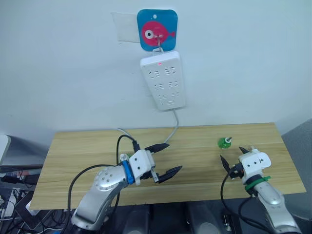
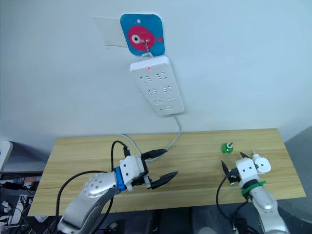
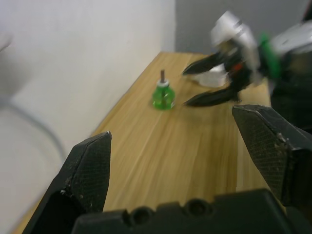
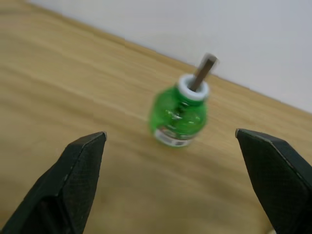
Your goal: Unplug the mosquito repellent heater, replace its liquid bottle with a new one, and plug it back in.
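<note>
**Leaving the green bottle**

Moving away from the green liquid bottle (image 4: 179, 115) is the step I am judging to be in hand; it is standing upright on the far right part of the wooden table (image 1: 87, 161), long axis vertical, its wick stem pointing up and tipping slightly off plumb. I am keeping my right gripper (image 4: 178, 185) spread wide and empty, just near of the bottle; I should be drawing the fingers clear of the body without squeezing, since it is rounded and could topple. My left gripper (image 1: 165, 158) is hanging spread and empty over the table's middle. A white piece (image 2: 263, 165), possibly the mosquito repellent heater, is lying beside the right gripper; I cannot tell its facing. The power strip (image 1: 163, 80) is hanging on the wall, sockets empty.
</note>
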Tool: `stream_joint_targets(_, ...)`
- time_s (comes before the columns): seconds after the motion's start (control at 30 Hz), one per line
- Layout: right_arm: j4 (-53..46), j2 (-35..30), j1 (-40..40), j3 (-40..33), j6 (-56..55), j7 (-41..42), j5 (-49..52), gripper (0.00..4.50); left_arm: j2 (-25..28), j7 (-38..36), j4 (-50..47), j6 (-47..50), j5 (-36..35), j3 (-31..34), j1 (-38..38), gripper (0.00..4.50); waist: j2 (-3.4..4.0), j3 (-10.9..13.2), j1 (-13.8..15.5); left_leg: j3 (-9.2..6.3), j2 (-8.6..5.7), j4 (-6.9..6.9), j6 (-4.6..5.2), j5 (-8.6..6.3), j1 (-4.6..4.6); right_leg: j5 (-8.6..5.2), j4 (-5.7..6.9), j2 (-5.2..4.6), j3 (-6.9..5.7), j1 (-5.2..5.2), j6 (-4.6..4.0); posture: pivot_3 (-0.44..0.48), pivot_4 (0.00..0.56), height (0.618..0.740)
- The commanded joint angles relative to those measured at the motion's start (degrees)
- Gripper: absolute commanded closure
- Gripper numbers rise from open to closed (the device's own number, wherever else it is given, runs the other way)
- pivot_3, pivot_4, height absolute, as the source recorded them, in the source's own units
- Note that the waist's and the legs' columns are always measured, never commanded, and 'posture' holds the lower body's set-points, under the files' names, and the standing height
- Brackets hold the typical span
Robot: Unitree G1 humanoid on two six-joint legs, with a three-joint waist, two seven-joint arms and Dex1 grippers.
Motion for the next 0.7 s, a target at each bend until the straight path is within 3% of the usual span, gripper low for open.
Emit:
stream_joint_targets(0.03,-12.84,-4.29,0.77,-0.41,5.52,6.91,3.3,0.05,-1.54,5.77,-5.82,-0.16,-0.63,3.99,5.88,0.0,0.05,0.12,0.05,-0.04,0.01,0.0,0.0,0.0,0.02,0.0,-0.01,0.01,0.0,0.03,0.0,-0.011,0.306,0.74)
stream_joint_targets(0.17,-25.12,-9.12,-4.98,3.37,23.75,16.92,15.56,0.05,-4.68,13.67,-10.52,-3.13,2.09,9.93,15.67,0.0,-0.11,0.3,0.04,0.05,0.05,-0.06,0.01,-0.01,0.07,-0.01,-0.07,0.05,0.36,0.05,-0.01,0.008,0.318,0.74)
stream_joint_targets(0.33,-28.4,-11.67,-14.89,6.31,32.15,24.84,21.02,0.05,-9.34,21.96,-12.75,-4.45,3.73,15.45,21.78,0.0,-0.32,1.4,2.29,-0.04,0.03,-0.04,0.01,-0.01,0.11,-0.02,-0.19,0.03,0.27,0.2,-0.04,0.052,0.355,0.74)
stream_joint_targets(0.57,-28.86,-13.25,-26.84,8.33,40.03,32.51,25.79,0.05,-13.74,26.12,-10.12,-9.51,7.4,14.66,27.68,0.0,-0.72,3.55,3.86,-0.05,-0.01,-0.01,0.05,-0.03,-0.11,0.24,-0.66,-0.03,0.24,0.21,0.1,0.094,0.403,0.74)
stream_joint_targets(0.7,-29.62,-14.12,-29.68,8.83,42.34,35.54,27.19,0.05,-16.03,27.92,-6.61,-12.65,9.38,13.45,28.72,0.0,-0.63,4.8,4.36,-0.06,0.02,-0.06,0.05,-0.04,-0.29,0.23,-0.66,-0.03,0.19,0.0,0.07,0.104,0.432,0.74)
